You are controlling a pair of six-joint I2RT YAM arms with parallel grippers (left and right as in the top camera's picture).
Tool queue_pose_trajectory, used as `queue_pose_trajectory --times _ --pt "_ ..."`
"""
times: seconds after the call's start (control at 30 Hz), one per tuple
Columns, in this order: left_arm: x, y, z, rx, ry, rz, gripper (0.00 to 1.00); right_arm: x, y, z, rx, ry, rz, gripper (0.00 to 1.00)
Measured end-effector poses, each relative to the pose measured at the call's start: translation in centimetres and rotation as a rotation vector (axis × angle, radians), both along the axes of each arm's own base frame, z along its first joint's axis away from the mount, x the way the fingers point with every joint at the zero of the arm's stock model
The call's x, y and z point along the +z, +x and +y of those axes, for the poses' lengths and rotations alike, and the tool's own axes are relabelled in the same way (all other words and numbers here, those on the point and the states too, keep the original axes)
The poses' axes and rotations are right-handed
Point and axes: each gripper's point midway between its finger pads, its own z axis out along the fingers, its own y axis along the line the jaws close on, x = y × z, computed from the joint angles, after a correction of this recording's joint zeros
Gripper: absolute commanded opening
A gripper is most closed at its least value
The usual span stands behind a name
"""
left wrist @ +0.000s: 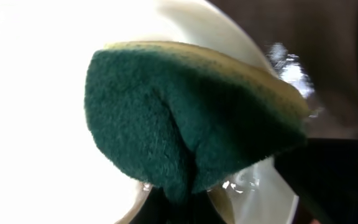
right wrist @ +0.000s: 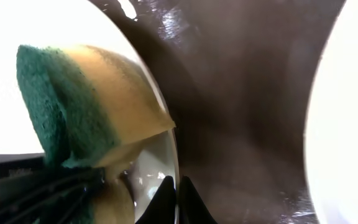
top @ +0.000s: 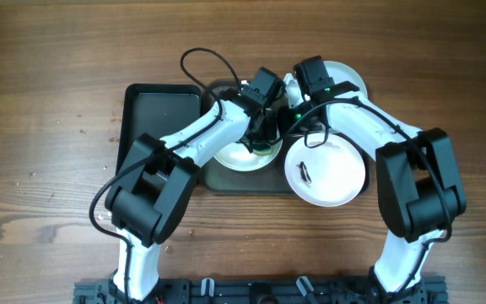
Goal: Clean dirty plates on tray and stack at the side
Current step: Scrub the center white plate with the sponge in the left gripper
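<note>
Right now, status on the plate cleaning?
Left gripper shut on sponge, sponge on plate. Right gripper pinching that plate's rim. Smudged plate next over, on tray. Nothing blocking.

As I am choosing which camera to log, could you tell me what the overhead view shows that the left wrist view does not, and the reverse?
Only overhead: the left arm, the right arm, a smudged plate, a third plate and the smaller black tray. Only left wrist: the sponge's yellow layer and green scouring face, close up. Both: the sponge on one white plate.
</note>
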Motion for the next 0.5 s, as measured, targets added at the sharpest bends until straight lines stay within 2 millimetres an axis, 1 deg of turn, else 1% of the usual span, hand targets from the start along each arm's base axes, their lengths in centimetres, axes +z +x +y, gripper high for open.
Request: queue_pose_trajectory --times 0.13,0.2,0.3,0.33,0.37,0.47,0.5 --pt "0.0 -0.2 1.4 0.015 0.074 -0.002 0.04 0.0 -0.3 0.7 0.017 0.011 0.003 0.04" --pt "0.2 -0.2 1.9 0.021 0.095 -0.008 0.04 0.0 -0.3 0.8 0.019 0.014 0.003 0.04" --pt "1.1 0.3 3.3 0.047 0.131 -0.031 0.04 0.0 -0.4 0.8 0.019 0.014 0.004 0.05" --pt "1.7 0.6 3.6 0.056 0.131 -0.046 0.04 0.0 -0.4 0.8 0.019 0.014 0.004 0.09" --pt "2.8 1.1 3.9 0.068 0.126 -0.072 0.04 0.0 -0.4 0.8 0.020 0.014 0.004 0.13" --pt "8.5 2.9 4.4 0.108 0.064 -0.195 0.04 0.0 -0.4 0.7 0.023 0.011 0.004 0.23" --pt "10.6 3.2 4.8 0.122 0.041 -0.235 0.04 0.0 -0.4 0.7 0.022 0.010 0.005 0.25"
